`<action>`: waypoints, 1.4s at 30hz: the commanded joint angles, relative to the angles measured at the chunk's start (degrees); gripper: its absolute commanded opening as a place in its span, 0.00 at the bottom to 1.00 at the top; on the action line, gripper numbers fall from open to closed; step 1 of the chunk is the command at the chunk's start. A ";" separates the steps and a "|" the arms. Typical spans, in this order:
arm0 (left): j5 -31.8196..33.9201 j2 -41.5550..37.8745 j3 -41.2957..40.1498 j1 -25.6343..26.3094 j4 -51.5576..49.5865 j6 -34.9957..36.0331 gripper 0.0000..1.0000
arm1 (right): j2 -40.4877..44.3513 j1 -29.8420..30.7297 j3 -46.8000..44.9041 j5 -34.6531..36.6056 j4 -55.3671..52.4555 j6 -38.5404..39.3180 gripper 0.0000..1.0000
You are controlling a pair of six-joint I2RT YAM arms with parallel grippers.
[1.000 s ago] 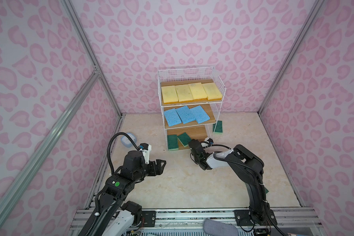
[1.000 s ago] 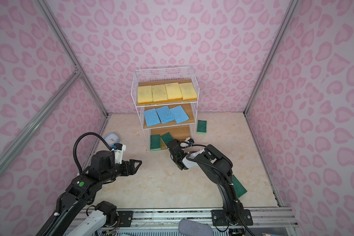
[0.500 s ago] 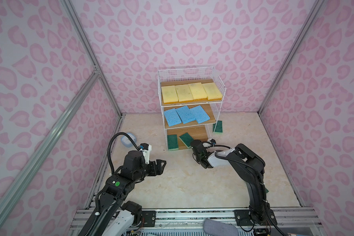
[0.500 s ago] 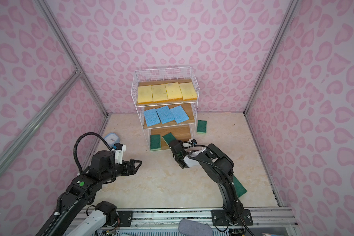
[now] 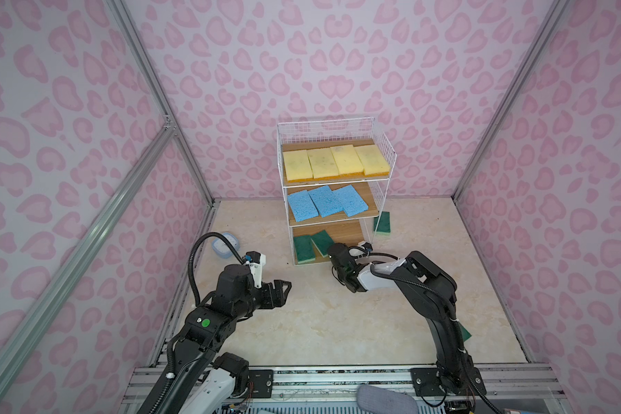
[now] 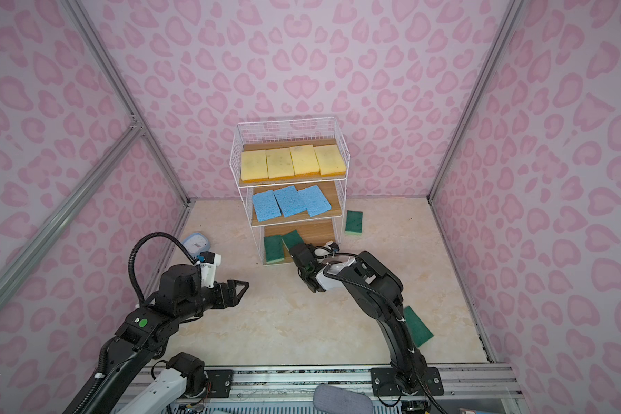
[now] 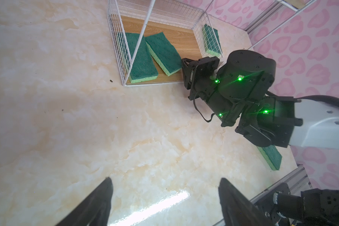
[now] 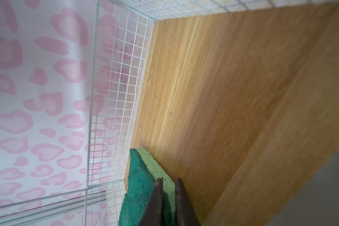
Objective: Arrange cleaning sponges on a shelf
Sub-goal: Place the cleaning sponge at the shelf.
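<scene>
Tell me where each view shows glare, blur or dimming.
Left wrist view: a glare streak on the marble floor, and green lights on the right arm flare into stars. Right wrist view: the wooden board is soft, the right gripper pinching a green sponge dark and blurred. Both top views: sharp, walls dimmer toward the lower corners.

The white wire shelf [image 5: 325,131] stands at the far middle of the pale marbled desk [image 5: 319,322]. Its top board carries four yellow sponges [image 5: 334,163] side by side. The middle board carries three blue sponges [image 5: 325,200], set at slight angles with edges touching. On the bottom board a straight green sponge [image 5: 303,247] lies at the left, with an angled green sponge [image 5: 321,241] just beside it. On the desk itself, a third green sponge [image 6: 354,222] lies just right of the shelf, a fourth green sponge [image 6: 414,324] lies near right, and a light-blue clock [image 6: 196,243] lies at the left.
</scene>
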State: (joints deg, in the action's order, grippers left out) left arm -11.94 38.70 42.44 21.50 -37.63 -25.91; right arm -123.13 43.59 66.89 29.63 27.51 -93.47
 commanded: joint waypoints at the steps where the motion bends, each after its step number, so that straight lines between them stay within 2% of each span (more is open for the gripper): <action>1: 0.08 -0.11 -0.30 -0.05 1.20 0.47 0.86 | -0.45 -0.25 -0.01 1.75 -0.96 -0.45 0.14; 4: 0.07 -0.11 -0.34 -0.05 1.32 0.37 0.86 | -0.20 -0.35 -0.02 1.01 -0.73 0.48 0.16; 9: 0.43 -0.29 -0.33 -0.02 1.15 0.42 0.86 | -0.45 0.01 -1.56 -3.62 2.73 3.43 0.34; 15: 0.68 -0.29 -0.34 0.00 1.15 0.34 0.86 | 0.73 0.95 -7.50 -8.15 8.16 3.82 0.42; 18: 0.78 -0.29 -0.38 -0.05 1.15 0.34 0.86 | 1.75 1.42 -10.27 -9.13 10.56 3.94 0.42; 23: 1.00 -0.20 -0.38 -0.05 1.07 0.29 0.86 | 2.86 1.67 -11.15 -11.65 12.24 4.84 0.35; 31: 1.53 -0.29 -0.29 -0.05 0.90 0.22 0.86 | 0.88 1.32 -8.23 -16.05 13.03 4.89 0.28; 35: 1.71 -0.20 -0.33 -0.05 0.92 0.16 0.86 | 0.34 1.29 -7.65 -17.66 13.68 4.93 0.29; 42: 1.78 -0.03 -0.34 -0.05 0.98 0.33 0.86 | 4.91 0.54 -10.09 -19.20 12.49 8.28 0.52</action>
State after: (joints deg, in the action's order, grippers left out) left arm -10.50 38.65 42.33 21.50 -37.63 -25.93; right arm -119.57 44.38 57.56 11.49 40.64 -87.64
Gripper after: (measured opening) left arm 0.861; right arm 0.507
